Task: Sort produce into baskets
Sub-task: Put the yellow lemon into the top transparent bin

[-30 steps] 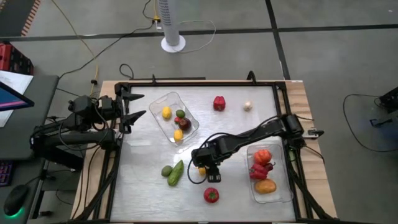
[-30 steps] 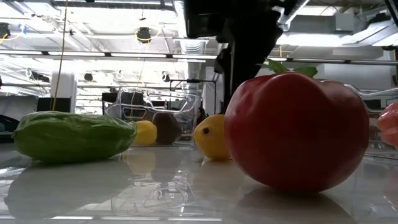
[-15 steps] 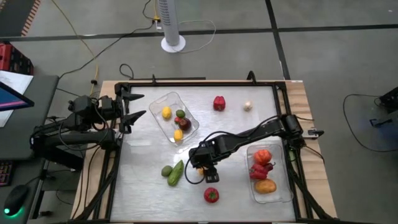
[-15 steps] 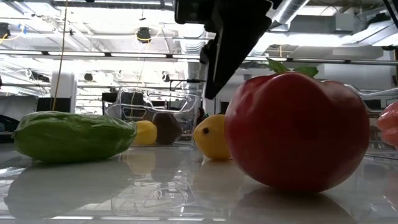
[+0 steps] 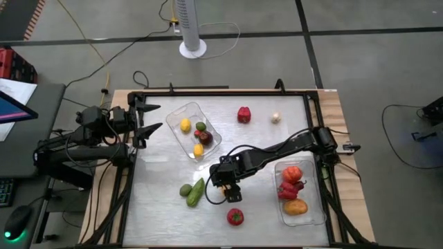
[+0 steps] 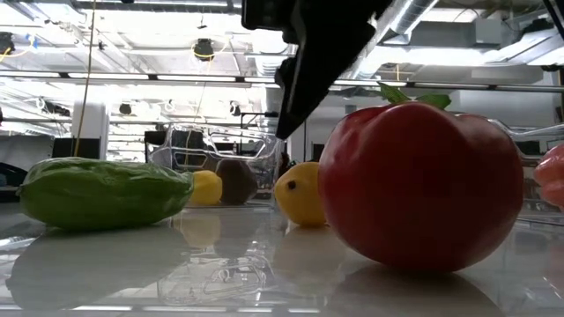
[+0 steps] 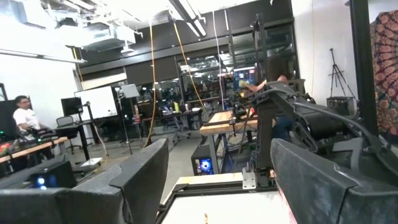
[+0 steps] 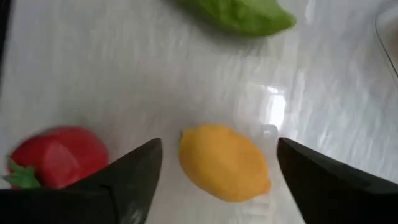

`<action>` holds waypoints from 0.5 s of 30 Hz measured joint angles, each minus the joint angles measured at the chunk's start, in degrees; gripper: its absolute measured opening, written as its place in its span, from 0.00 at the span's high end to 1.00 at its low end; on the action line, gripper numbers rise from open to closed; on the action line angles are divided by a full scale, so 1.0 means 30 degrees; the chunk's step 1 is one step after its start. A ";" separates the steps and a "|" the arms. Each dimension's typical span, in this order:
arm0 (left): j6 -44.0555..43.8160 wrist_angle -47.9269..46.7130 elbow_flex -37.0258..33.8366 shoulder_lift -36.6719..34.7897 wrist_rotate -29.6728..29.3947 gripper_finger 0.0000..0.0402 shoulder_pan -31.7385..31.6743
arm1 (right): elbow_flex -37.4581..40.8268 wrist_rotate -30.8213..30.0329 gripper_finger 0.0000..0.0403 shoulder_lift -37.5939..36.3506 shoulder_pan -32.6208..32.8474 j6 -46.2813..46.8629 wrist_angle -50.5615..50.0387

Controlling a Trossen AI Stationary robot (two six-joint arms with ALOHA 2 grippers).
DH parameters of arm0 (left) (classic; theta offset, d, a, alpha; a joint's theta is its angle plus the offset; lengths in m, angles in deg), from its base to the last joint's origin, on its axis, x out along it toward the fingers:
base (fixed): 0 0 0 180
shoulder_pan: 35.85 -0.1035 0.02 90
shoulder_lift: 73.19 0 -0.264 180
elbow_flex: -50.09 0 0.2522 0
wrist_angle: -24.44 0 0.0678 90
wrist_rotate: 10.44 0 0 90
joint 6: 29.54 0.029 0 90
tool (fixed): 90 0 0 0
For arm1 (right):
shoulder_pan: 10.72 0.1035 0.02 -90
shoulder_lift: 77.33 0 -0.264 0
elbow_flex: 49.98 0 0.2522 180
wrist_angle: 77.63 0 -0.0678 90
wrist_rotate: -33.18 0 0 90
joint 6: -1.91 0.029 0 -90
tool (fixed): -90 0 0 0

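A yellow lemon (image 8: 224,162) lies on the table between the spread fingers of my right gripper (image 8: 217,146), which hangs open above it, near the table's middle (image 5: 226,185). In the low view the lemon (image 6: 300,194) sits below the dark gripper (image 6: 317,53). A red tomato (image 5: 235,217) lies nearer the front edge, and a green cucumber (image 5: 196,191) and a lime (image 5: 185,189) lie to the left. The clear left tray (image 5: 211,142) holds several pieces. The clear right tray (image 5: 315,214) holds red and orange pieces. My left gripper (image 5: 154,116) waits open at the table's left edge.
A red pepper (image 5: 243,115) and a small pale piece (image 5: 275,117) lie near the far edge. A black frame (image 5: 208,90) runs around the table. Bare table shows between the two trays and along the front left.
My right gripper has gone a little toward the table's left edge and now stands over the lemon. The lemon, tomato and cucumber have stayed where they were.
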 joint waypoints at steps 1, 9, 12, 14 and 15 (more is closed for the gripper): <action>0.0000 0.0000 0.0000 0.0000 0.0000 0.33 -0.0004 | 0.0014 -0.0152 0.10 0.0000 0.0008 -0.0265 -0.0158; 0.0000 -0.0007 0.0000 0.0000 0.0000 0.33 0.0000 | 0.1199 -0.1602 0.05 0.0013 0.0314 -0.2909 0.0043; 0.0000 -0.0007 0.0000 -0.0007 0.0000 0.33 -0.0003 | 0.1841 -0.1582 0.09 0.0007 0.0406 -0.3504 0.0913; 0.0000 -0.0007 0.0000 -0.0006 0.0000 0.33 -0.0004 | 0.1910 -0.1605 0.11 0.0031 0.0460 -0.4030 0.0686; 0.0000 -0.0007 0.0000 -0.0005 0.0000 0.33 0.0001 | 0.1895 -0.1636 0.11 0.0206 0.0465 -0.4294 0.0843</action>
